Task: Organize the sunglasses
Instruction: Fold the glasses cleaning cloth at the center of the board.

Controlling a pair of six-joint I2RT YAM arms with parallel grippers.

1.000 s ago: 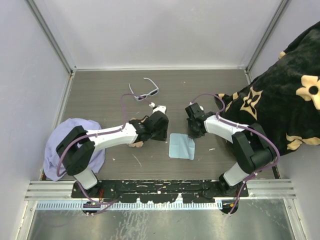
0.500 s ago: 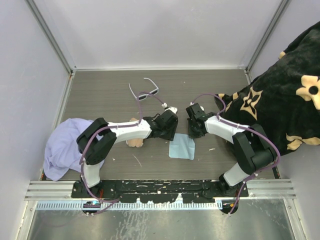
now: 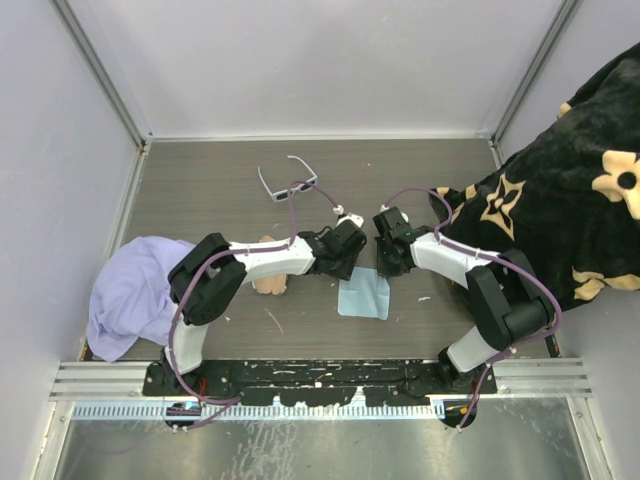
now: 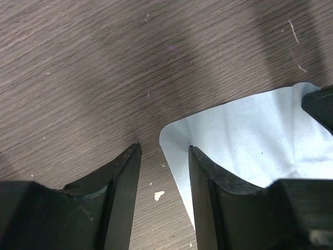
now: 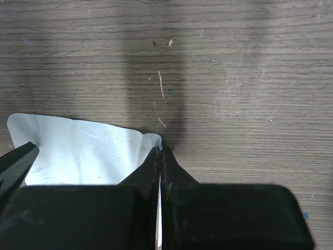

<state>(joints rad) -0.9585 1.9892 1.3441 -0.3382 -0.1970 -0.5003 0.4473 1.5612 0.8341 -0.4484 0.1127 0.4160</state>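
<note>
Right wrist view has our right jaws pinched shut on one corner of the light blue cloth [image 5: 78, 151], left jaws apart straddling another, so we reckon we're flattening it for the sunglasses [image 3: 290, 183] lying untouched farther back on the counter [image 3: 420, 180].

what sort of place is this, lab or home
Probably a lab test cell: plain white walls box in the wood-grain table, and the left arm and right arm are bolted to a metal rail.
</note>
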